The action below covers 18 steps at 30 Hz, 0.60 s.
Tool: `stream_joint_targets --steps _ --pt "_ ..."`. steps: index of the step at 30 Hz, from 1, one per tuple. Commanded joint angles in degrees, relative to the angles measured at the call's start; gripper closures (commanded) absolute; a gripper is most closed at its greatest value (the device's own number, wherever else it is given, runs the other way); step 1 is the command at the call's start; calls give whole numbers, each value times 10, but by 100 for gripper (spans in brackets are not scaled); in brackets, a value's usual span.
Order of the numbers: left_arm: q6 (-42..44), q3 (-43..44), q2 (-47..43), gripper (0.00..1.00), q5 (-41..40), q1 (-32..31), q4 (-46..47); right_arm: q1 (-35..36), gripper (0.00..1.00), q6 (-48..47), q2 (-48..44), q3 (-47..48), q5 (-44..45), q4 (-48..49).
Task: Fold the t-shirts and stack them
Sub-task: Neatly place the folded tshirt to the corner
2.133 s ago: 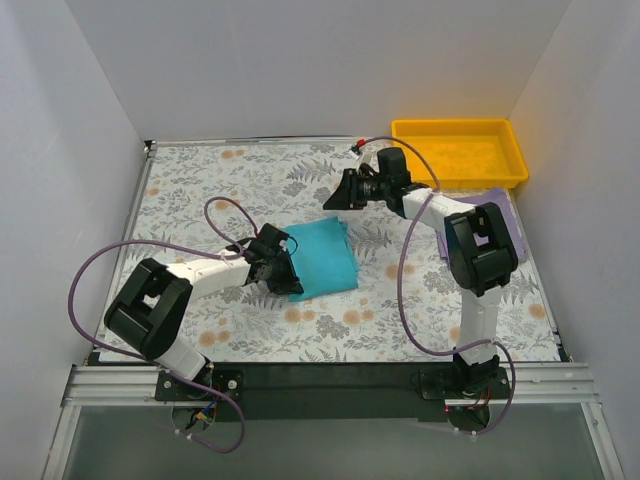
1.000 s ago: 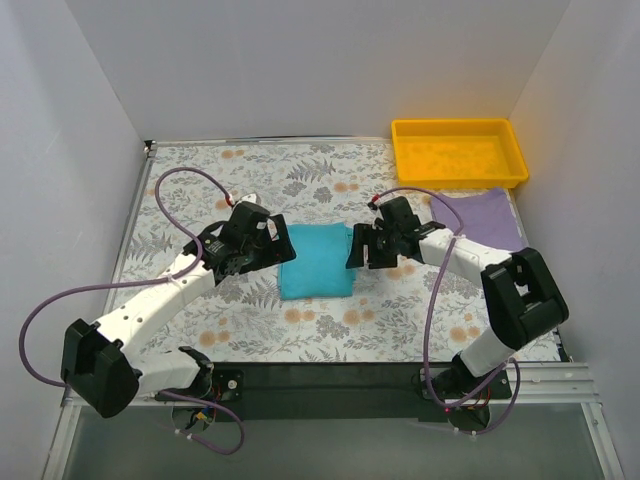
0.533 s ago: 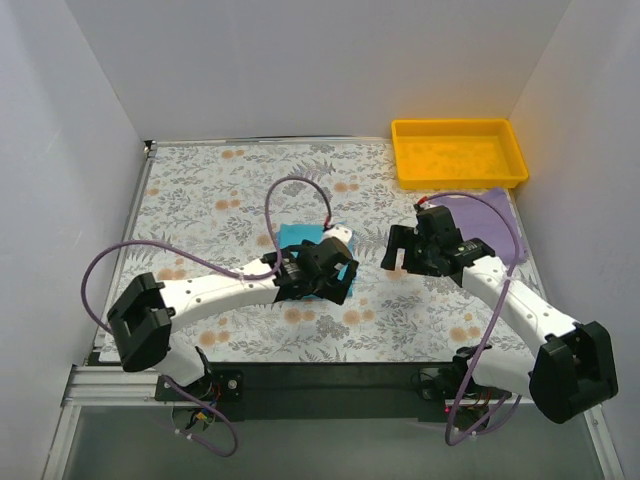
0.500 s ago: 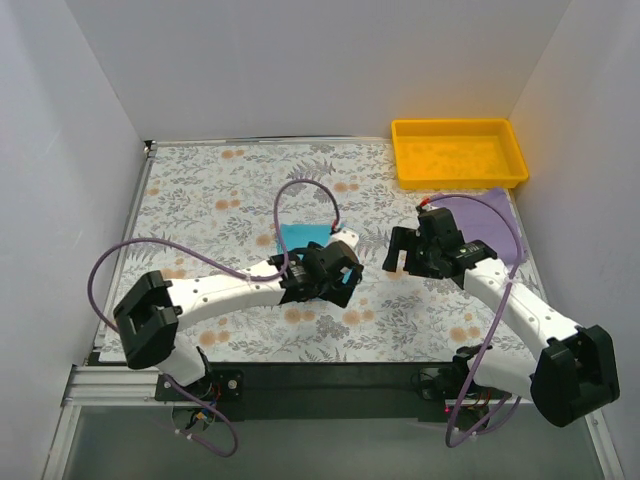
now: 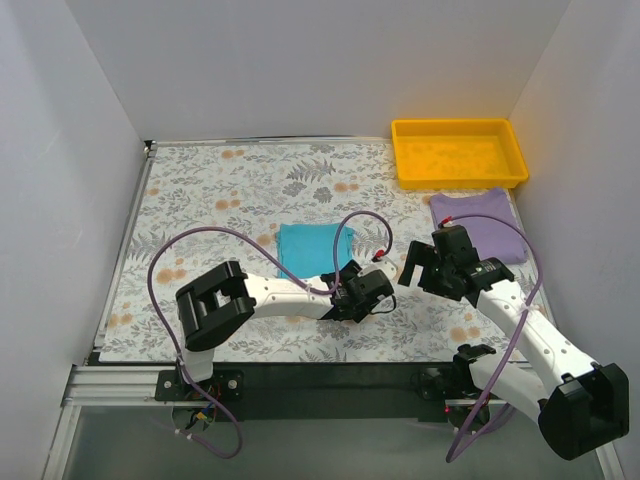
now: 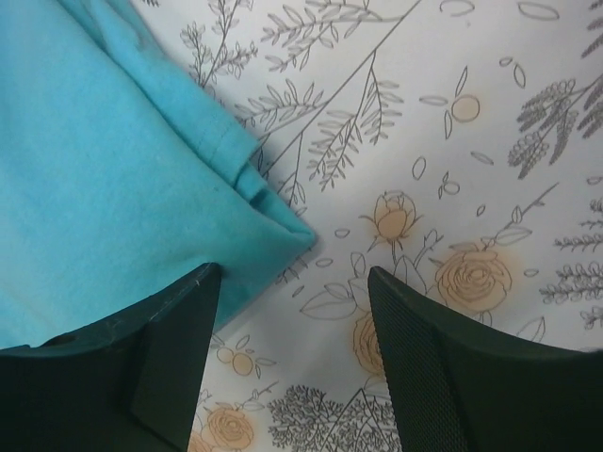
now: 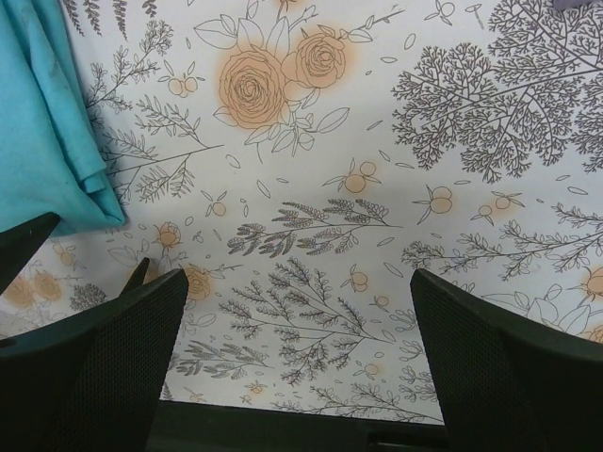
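The teal t-shirt [image 5: 308, 252] lies folded near the middle of the floral surface [image 5: 200, 190]. The lavender t-shirt [image 5: 478, 212] lies folded at about 2 o'clock from it, well apart, just below the yellow tray [image 5: 455, 182].

The left gripper [image 6: 294, 301] is low at the teal t-shirt's 5 o'clock corner. Its jaws are spread with the cloth's corner partly between them, and one finger overlaps the cloth's edge; whether it touches I cannot tell.

The right gripper [image 7: 300, 282] hangs at about 3 o'clock from that corner, jaws spread wide and grasping nothing, with the teal cloth off to its side.
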Motion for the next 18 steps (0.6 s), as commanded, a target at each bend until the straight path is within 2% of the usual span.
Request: stream_joint_targets --steps 1,3,6,11,15,18 --pt "30 19 16 41 -35 2 34 -2 10 5 -2 -3 -5 -1" --pt "34 16 26 44 -42 1 38 -2 10 0 4 2 -7 1" --pt "34 10 43 55 -47 1 47 -2 10 -6 20 8 -8 4" --pt "30 2 57 86 -57 1 49 -2 10 -12 45 19 -34 36" --pt "27 1 31 99 -64 5 48 -4 9 -15 75 28 -45 62" --pt "17 0 3 100 -44 14 49 -8 4 -4 99 31 -52 92"
